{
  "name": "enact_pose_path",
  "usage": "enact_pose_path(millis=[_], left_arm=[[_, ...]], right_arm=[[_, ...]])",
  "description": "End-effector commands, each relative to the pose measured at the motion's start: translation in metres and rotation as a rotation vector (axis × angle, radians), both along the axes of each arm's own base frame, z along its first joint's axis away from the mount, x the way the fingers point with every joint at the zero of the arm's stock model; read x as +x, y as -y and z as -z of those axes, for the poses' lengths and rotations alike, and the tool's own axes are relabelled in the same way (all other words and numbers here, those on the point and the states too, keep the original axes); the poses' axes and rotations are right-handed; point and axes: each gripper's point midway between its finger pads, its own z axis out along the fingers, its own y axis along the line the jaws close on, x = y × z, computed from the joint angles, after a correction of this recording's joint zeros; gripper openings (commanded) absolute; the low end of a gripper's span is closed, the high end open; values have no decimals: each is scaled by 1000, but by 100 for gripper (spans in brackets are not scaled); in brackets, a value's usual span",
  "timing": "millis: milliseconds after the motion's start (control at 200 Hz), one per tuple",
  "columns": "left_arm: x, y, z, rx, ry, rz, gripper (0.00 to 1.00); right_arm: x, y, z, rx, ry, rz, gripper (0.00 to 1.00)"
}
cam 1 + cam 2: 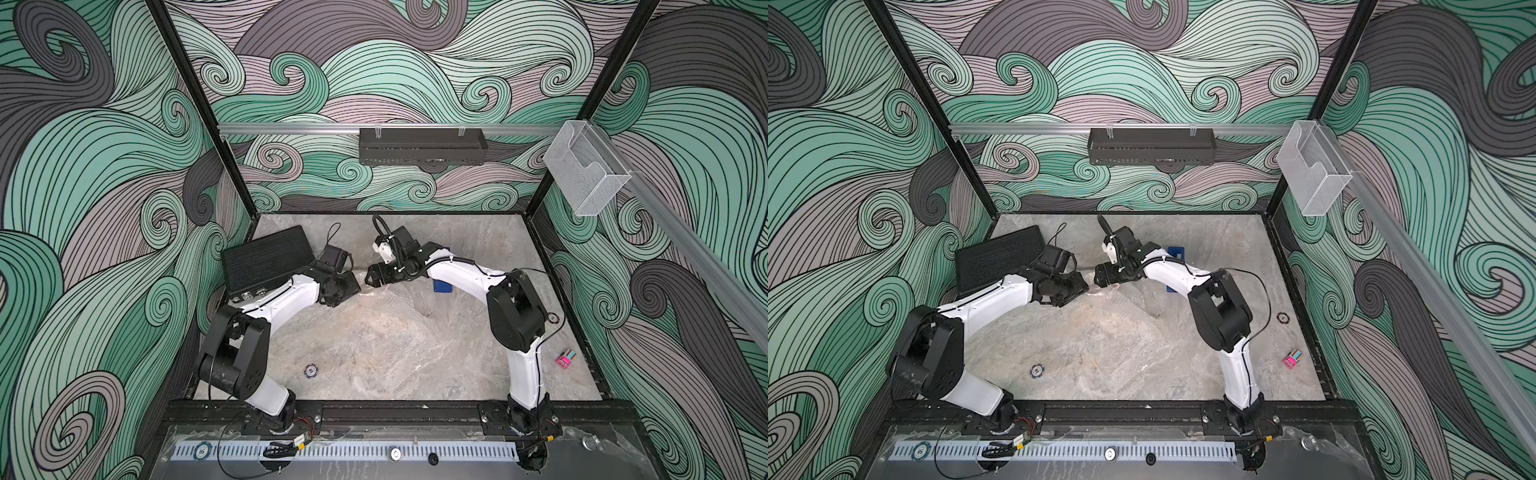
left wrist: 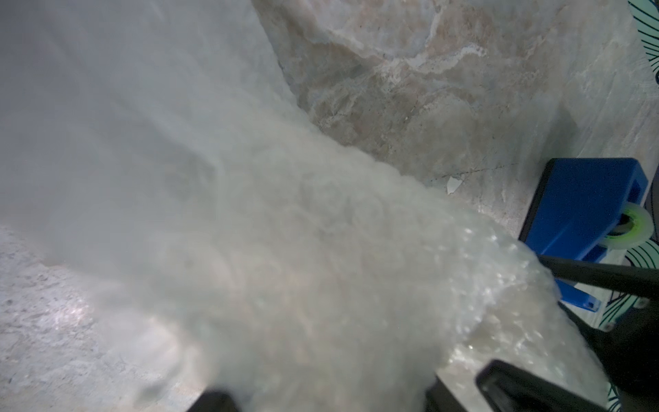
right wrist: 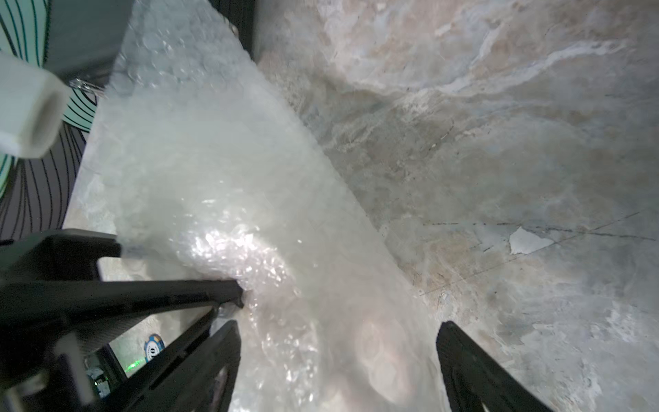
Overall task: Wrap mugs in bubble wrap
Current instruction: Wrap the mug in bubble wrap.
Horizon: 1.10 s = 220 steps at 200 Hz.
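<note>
My left gripper [image 1: 353,288] and right gripper [image 1: 371,277] meet tip to tip over the middle of the table [image 1: 374,365], nearer its far edge than its near one; the wrap [image 1: 395,305] lies spread on the table below them and reaches toward the right edge, bunched up where the grippers meet; the mug [image 3: 371,356] sits inside the bunched wrap, showing only as a pink tint through the plastic in the right wrist view; my left gripper is clenched on the bunched wrap, which fills the gap between its jaws in the left wrist view, and one of its fingers [image 3: 199,292] dents the shiny plastic; my right gripper is released, its jaws wide apart either side of the wrap, one finger [image 3: 470,367] clear of it over bare table; the blue dispenser [image 1: 441,286] stands just beside the wrap, partly hidden by my right arm; a black case [image 1: 266,259] sits in the far left corner; a chip [image 1: 309,370] lies toward the near edge; a pink block [image 1: 566,358] lies by the right edge.
</note>
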Motion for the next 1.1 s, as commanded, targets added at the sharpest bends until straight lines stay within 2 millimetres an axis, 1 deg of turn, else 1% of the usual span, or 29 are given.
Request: enact_pose_path(millis=[0,115,165,200,245,305,325,335,345,400,450,505,560,620,665,725,771,786,801,841,876,1006,1096], left_arm=[[-4,0,1,-7,-11,-5,59],[-2,1,-3,-17,1,-7,59],[-2,-2,-7,-6,8,-15,60],[-1,-6,-11,6,12,-29,62],[-2,-17,-17,35,17,-61,65],[-2,-30,-32,47,44,-97,71],[-2,-34,-33,54,44,-110,72],[-2,-37,-43,48,68,-117,73],[-3,-40,-47,47,76,-124,74],[-4,-53,-65,57,121,-151,77],[-4,-71,-80,103,180,-192,78],[-4,-87,-93,132,236,-210,84],[-2,-102,-101,125,252,-219,86],[4,-112,-103,119,240,-182,86],[10,-116,-100,134,215,-135,85],[23,-119,-101,172,209,-59,83],[32,-124,-98,206,188,-18,81],[35,-126,-103,220,198,-1,81],[40,-127,-96,230,178,17,80],[49,-130,-96,263,176,69,79],[56,-132,-97,287,182,107,76],[76,-129,-94,342,209,277,67],[82,-126,-86,378,234,373,63]], right_arm=[[-4,-1,7,-43,8,-54,87],[-5,-3,14,-65,3,-68,86],[-4,-3,16,-71,2,-66,86],[-4,-2,17,-74,2,-66,86],[-4,0,20,-86,3,-61,86],[-3,1,21,-99,0,-59,86],[-3,1,22,-103,0,-60,86],[-4,0,22,-103,0,-60,86],[-3,1,22,-104,0,-60,85],[-2,1,23,-110,1,-60,85],[-2,0,24,-112,0,-61,85],[-2,0,25,-113,-1,-61,85],[-1,0,25,-113,3,-61,85],[-1,0,23,-116,6,-64,85],[-1,0,23,-118,8,-67,85],[0,0,23,-126,8,-72,85],[0,-1,22,-126,7,-76,85],[0,-1,22,-126,8,-76,85],[0,-1,22,-126,8,-77,85],[0,-1,22,-126,7,-79,85],[1,-1,21,-127,8,-81,85],[0,-3,23,-128,0,-88,84],[0,-4,25,-127,-5,-91,85]])
